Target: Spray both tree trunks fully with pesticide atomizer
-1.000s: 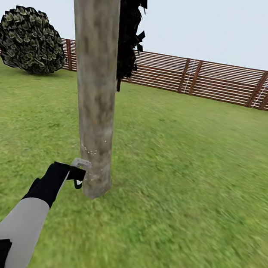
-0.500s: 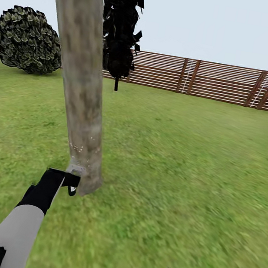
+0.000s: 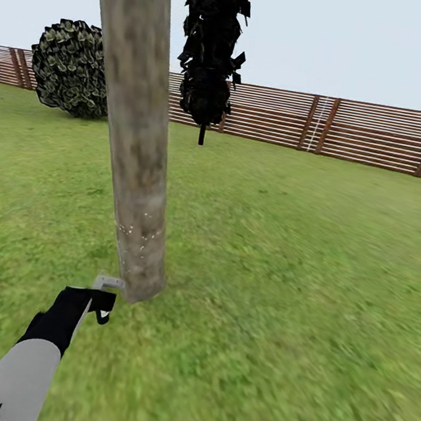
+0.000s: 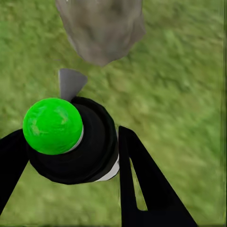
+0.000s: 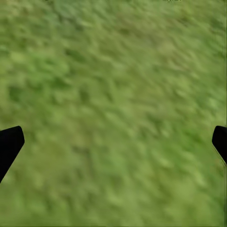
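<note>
The left gripper [image 3: 105, 299] is clamped around the pesticide atomizer [image 4: 78, 146], a black bottle whose top shows bright green in the left wrist view, with a black finger [image 4: 142, 184] pressed against its side. In the head view this gripper sits low on the grass [image 3: 284, 264], just beside the base of the tree trunk [image 3: 135, 136], on the side nearer the robot; whether it touches the bark cannot be told. A scatter of pale specks marks the lower trunk. The trunk rises out of the top of the head view, leaning slightly. Behind the trunk stands a narrow black tree [image 3: 211, 53], and farther back a rounded bush [image 3: 71, 67] and the wooden fence [image 3: 360, 133]. The right gripper [image 5: 113, 144] hangs well apart from the trunk, its fingertips spread wide over bare grass, holding nothing.
</note>
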Robot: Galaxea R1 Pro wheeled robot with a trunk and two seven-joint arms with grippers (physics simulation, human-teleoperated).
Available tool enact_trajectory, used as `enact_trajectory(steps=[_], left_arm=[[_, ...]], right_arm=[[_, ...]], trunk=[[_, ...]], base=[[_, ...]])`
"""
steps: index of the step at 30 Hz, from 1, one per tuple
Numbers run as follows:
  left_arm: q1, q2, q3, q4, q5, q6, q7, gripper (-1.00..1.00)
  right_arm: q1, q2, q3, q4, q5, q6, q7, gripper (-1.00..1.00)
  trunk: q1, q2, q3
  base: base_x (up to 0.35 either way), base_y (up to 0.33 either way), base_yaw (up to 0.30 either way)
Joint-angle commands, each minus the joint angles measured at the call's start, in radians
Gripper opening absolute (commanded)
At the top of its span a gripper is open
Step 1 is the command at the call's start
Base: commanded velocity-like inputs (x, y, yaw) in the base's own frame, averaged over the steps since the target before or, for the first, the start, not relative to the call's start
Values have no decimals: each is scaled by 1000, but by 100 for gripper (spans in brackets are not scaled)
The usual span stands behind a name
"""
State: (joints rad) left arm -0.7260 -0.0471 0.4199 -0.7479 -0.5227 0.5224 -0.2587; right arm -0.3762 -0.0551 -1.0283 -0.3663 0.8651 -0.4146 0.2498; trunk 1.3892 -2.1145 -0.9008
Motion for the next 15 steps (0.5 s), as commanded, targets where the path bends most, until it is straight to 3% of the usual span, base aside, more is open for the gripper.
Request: enact_trajectory(steps=[1, 5, 8, 15], left_arm=[[-1, -1, 6, 5, -11, 2, -10, -100], [0, 11, 8, 21, -14, 4, -8, -100], [12, 38, 8, 50, -12, 3, 63, -100], [16, 33, 12, 117, -7, -30, 108, -100]], right_arm=[[-1, 1, -8, 1, 4, -4, 8, 100], [-1, 3, -9, 1, 2, -5, 8, 100], [-1, 2, -12, 0, -1, -6, 7, 100], [-1, 1, -14, -2, -2, -6, 6, 100]], trunk=[[0, 0, -1], [0, 0, -1], [0, 0, -1], [0, 0, -1]], base=[[89, -273, 42], [92, -273, 10], [96, -273, 38], [134, -265, 233]])
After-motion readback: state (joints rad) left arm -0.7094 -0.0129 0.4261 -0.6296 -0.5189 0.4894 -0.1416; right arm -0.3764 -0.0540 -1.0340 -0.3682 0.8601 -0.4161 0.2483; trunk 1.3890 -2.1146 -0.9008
